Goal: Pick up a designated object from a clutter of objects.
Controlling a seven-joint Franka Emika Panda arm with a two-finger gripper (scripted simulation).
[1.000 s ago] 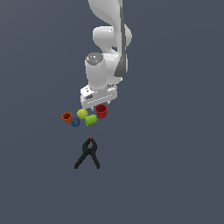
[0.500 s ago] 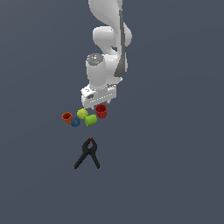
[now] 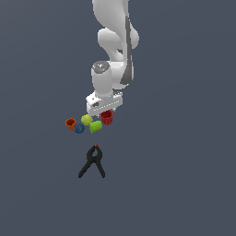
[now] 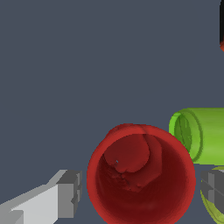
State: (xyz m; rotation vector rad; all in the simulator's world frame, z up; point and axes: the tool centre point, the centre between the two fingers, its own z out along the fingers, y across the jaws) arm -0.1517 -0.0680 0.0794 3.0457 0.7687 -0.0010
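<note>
My hand: my gripper (image 4: pixel 139 192) is hanging right over the red cup (image 4: pixel 141 175), with 1 finger (image 4: pixel 69 194) on each side of it. The fingers are wide apart and not touching the cup, so I am holding nothing.
What changed: in the exterior view my hand has come down a little since 1 second ago. The cups have not moved.
Red cup: it is standing up with its mouth open to me, at the end of the pile on the exterior view's right.
Neighbors: the green cup (image 4: pixel 202 134) is lying on its side just beside it. The yellow-green ball (image 3: pixel 86 120), blue cup (image 3: pixel 79 128) and orange cup (image 3: pixel 70 123) are farther off. The black clamp (image 3: pixel 92 162) is well apart.
What it means: I am lined up, I think. Next I am going lower, then squeezing.
Watch out: my far finger is near the green cup and could bump it.
</note>
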